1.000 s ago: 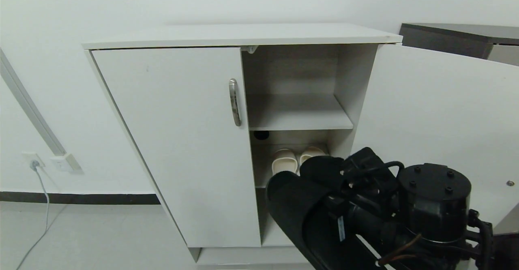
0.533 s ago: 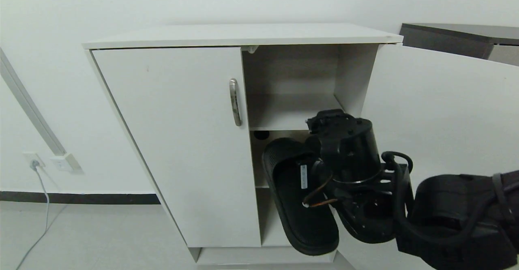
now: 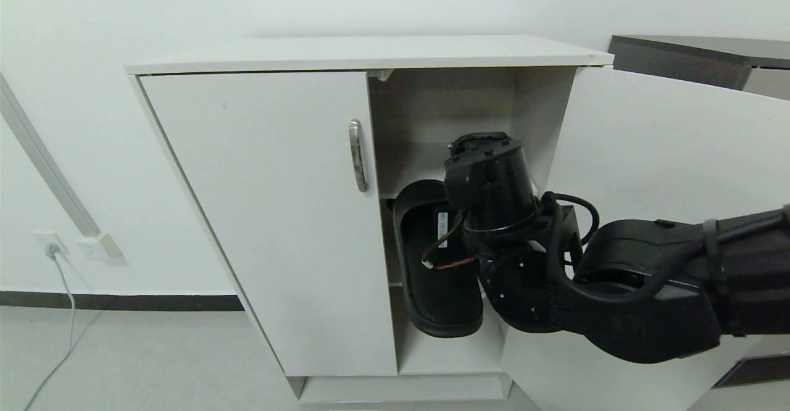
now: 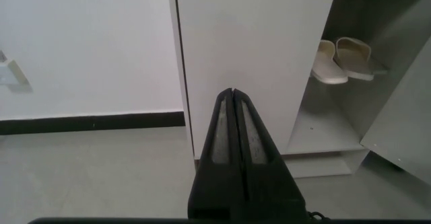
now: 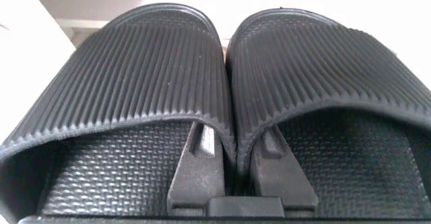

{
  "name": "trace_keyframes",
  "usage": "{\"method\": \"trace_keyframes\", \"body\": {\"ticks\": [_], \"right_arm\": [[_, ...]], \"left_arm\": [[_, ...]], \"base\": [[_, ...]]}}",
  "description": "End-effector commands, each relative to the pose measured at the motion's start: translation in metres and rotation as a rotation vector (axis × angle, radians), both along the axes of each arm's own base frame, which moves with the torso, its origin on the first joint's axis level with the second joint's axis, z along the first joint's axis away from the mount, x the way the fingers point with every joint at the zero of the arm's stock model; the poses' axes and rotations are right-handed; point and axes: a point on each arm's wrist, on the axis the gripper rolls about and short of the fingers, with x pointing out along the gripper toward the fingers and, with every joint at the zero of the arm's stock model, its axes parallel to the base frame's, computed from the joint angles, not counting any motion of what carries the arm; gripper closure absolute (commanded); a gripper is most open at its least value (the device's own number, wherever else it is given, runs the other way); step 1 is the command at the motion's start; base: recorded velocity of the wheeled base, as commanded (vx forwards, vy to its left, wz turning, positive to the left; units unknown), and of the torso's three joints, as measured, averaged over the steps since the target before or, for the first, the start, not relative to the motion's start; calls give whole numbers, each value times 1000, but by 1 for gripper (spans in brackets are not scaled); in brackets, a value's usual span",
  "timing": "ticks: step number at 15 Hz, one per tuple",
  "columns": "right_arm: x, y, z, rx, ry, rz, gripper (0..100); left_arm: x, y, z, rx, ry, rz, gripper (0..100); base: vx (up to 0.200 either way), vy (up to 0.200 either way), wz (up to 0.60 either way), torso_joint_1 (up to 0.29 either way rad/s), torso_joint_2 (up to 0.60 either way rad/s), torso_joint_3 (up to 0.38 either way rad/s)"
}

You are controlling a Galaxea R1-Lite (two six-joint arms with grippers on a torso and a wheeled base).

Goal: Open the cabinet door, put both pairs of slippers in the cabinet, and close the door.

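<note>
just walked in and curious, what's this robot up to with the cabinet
The right gripper is shut on a pair of black slippers, held at the cabinet's open right half, not yet set down. The right door is open, the left door shut. A pair of white slippers is already inside. The left gripper is shut, empty.

A bare, hallway-like room: a white shoe cabinet (image 3: 265, 213) is standing against a plain white wall (image 3: 74, 59) beside a socket (image 3: 48, 245).
</note>
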Motion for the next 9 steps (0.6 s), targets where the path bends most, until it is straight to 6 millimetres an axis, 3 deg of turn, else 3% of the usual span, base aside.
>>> {"method": "trace_keyframes", "body": {"ticks": [1, 7, 9], "right_arm": [[1, 2, -3, -5, 4, -1, 100], [1, 1, -3, -8, -1, -18, 100], [3, 0, -2, -7, -3, -22, 100]], "left_arm": [[0, 0, 0, -1, 1, 0, 100], [0, 0, 0, -4, 1, 3, 100], [0, 0, 0, -7, 1, 3, 100]], "base": [[0, 0, 0, 0, 0, 0], [0, 0, 0, 0, 0, 0], [200, 0, 0, 0, 2, 0]]}}
